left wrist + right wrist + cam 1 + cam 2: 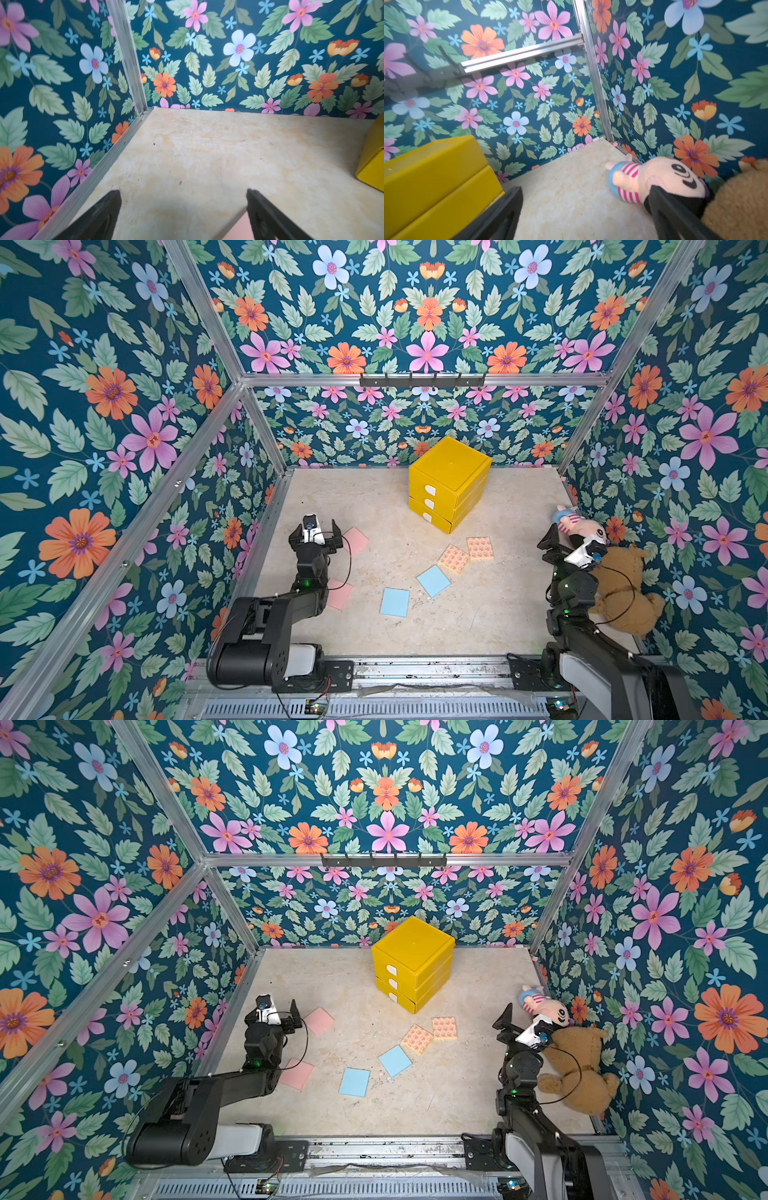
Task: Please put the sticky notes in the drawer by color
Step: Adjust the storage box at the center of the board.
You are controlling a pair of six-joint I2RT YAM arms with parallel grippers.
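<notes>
My left gripper (182,193) and right gripper (584,188) both hang spread wide, empty. The yellow drawer (449,483), three tiers shut with white tabs, stands at the back. Before it lie flat square pink notes (355,540) by the left arm, blue notes (395,602) centrally, and patterned orange notes (480,548), seemingly overlapping.

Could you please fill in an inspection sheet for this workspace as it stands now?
Surface: pale mottled table, nothing spilled.
Job's things: yellow drawer cabinet at the back, all three drawers look shut; loose on the table are two pink sticky notes, two blue sticky notes and two patterned orange sticky notes.
Clutter: plush doll and teddy bear beside the right arm.
Grippers: left gripper open, empty; right gripper open, empty.
Cables: black cable looping at each wrist.
Surroundings: floral walls, aluminium frame, hook rail.
</notes>
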